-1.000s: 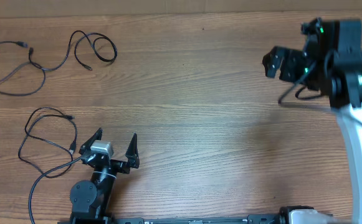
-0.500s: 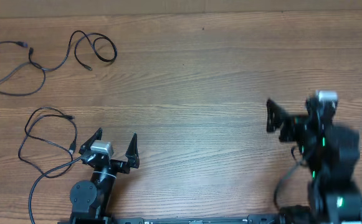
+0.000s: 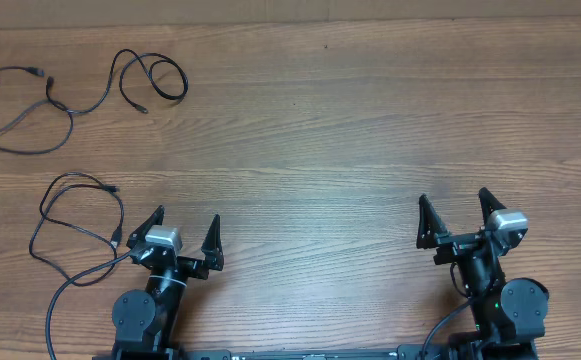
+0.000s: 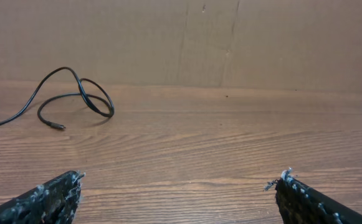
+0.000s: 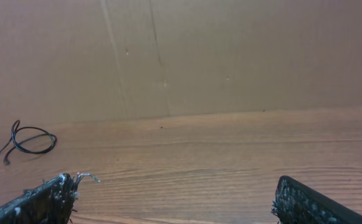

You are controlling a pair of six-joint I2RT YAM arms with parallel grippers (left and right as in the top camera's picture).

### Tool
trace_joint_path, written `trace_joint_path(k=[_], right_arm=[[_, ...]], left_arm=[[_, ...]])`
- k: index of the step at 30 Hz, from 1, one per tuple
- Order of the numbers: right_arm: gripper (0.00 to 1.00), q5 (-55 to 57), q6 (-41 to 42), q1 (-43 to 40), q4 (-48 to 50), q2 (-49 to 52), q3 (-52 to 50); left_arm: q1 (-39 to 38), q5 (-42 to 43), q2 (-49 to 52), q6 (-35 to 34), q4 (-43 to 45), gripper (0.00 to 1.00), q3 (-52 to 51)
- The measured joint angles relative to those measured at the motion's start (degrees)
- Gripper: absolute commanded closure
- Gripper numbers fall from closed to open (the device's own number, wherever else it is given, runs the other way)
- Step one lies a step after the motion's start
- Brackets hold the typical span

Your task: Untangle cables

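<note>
Three thin black cables lie apart on the left of the wooden table [image 3: 310, 130]. One curls in loops at the far left [image 3: 70, 111], one makes a wide loop at the left edge [image 3: 15, 150], and one lies nearer [image 3: 74, 175], just left of my left arm. My left gripper [image 3: 186, 218] stands open near the front edge with nothing in it. My right gripper [image 3: 453, 200] is open and empty at the front right, far from every cable. The left wrist view shows open jaws [image 4: 181, 177] and a looped cable [image 4: 111, 107] ahead. The right wrist view shows open jaws [image 5: 174, 180] and a distant cable [image 5: 34, 129].
A cardboard wall [image 4: 187, 37] closes off the far side of the table. Bare wood stretches across the middle and right. The nearest cable's ends lie close beside my left gripper.
My right arm swung from high at the far right down and back to the front edge, and now is still well above the table with its jaws open. The left arm and the cables have not moved.
</note>
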Motion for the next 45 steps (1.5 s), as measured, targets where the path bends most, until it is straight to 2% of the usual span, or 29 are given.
trace_joint_path(k=[6,14,19,23,32,45], right_arm=[[0.0,-0.07,-0.02,0.0,1.6,-4.44,-3.5],[0.0,-1.79,-0.07,0.0,7.13,-4.9,-7.15],[0.0,-2.47,-0.17,-0.02,6.91,-4.92,-7.89],[0.0,-3.06,-0.24,0.0,2.6,-4.94,-7.89],[0.0,-5.6,-8.83,-0.02,2.8,-4.96,-7.89],[0.0,-5.38,-12.0,-0.02,2.82,-4.96,-7.89]], left_arm=[[0.0,0.0,0.0,0.0,0.02,0.0,0.0],[0.0,0.0,0.0,0.0,0.02,0.0,0.0],[0.0,0.0,0.0,0.0,0.02,0.0,0.0],[0.0,0.0,0.0,0.0,0.02,0.0,0.0],[0.0,0.0,0.0,0.0,0.02,0.0,0.0],[0.0,0.0,0.0,0.0,0.02,0.0,0.0]])
